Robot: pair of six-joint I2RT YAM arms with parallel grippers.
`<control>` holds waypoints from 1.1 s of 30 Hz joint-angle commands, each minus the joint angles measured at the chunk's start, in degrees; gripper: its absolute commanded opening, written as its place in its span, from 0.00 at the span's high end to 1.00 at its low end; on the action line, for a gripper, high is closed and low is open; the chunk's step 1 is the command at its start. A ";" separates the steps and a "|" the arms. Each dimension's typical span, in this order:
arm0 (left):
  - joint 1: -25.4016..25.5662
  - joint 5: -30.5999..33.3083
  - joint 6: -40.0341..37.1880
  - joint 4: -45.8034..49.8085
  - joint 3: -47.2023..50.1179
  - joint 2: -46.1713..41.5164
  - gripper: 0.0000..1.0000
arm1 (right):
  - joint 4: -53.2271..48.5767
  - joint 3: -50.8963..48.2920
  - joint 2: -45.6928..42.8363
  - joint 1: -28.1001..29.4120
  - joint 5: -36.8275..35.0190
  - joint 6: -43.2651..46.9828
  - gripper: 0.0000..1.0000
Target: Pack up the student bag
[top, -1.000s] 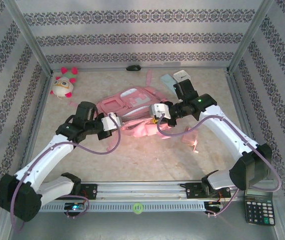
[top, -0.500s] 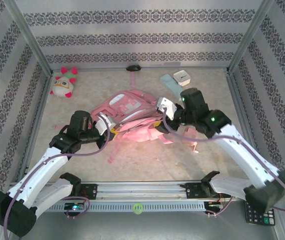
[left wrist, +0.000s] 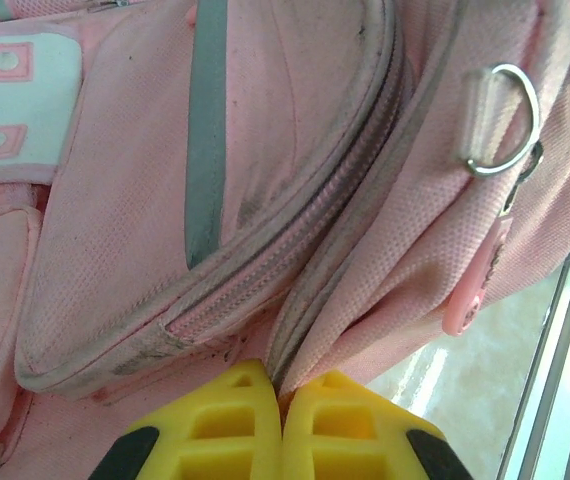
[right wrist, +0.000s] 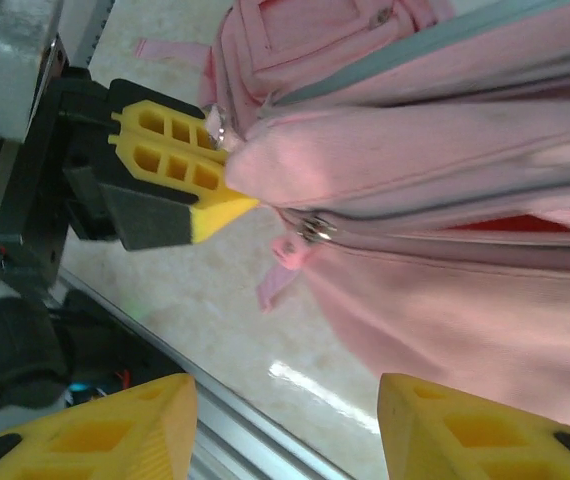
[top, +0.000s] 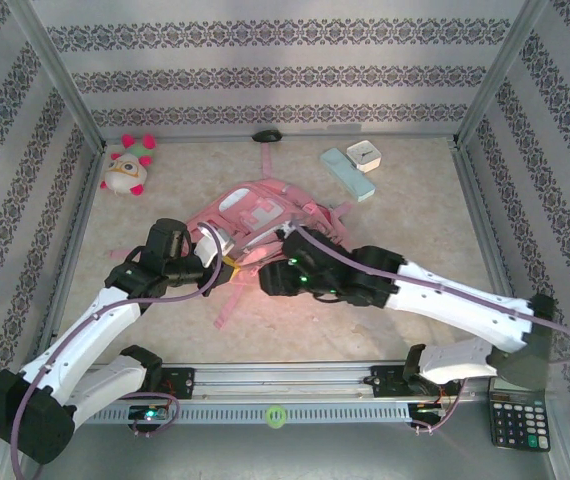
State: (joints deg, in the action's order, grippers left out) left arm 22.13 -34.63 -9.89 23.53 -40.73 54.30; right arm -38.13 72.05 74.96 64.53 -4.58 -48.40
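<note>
Pink student bag [top: 257,210] lies on the tabletop [top: 415,225]; left claw [left wrist: 283,398] pinches its fabric edge tight, right claw [right wrist: 285,400] stands apart beside it, holding nothing.

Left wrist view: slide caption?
The left claw pinches a fold of the pink backpack beside its zipper.

The right gripper [right wrist: 283,405], shut a second before at the student bag's [top: 261,208] 3 o'clock side, parted its jaws and swung round to the bag's 6 o'clock edge. Its arm reached across the table [top: 425,215]. The left gripper [left wrist: 283,405] drew slightly toward 6 o'clock. The bag's near edge bunched upward.
</note>
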 commanded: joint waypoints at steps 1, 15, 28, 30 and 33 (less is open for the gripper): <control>0.20 -2.54 4.25 -3.93 -3.17 -0.01 1.00 | 0.50 4.00 3.90 0.48 -4.80 -12.59 0.47; 0.30 -6.79 7.52 -7.09 -4.05 0.29 1.00 | -12.83 15.98 18.17 2.26 -19.74 -10.43 0.52; 0.31 -4.21 4.32 -4.15 -4.11 1.02 1.00 | -16.60 15.44 15.78 2.11 -23.06 -9.01 0.92; 0.32 -2.32 1.80 -2.18 -4.20 1.23 1.00 | -14.64 14.30 14.48 1.37 -19.48 -7.51 0.96; 0.32 0.97 -4.01 1.40 -4.28 0.94 1.00 | -9.90 10.69 11.78 -0.79 -10.90 -4.23 1.00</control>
State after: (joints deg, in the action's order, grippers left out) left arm 22.41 -36.64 -8.88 22.37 -42.78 55.68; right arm -49.98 85.30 90.41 65.69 -21.02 -55.96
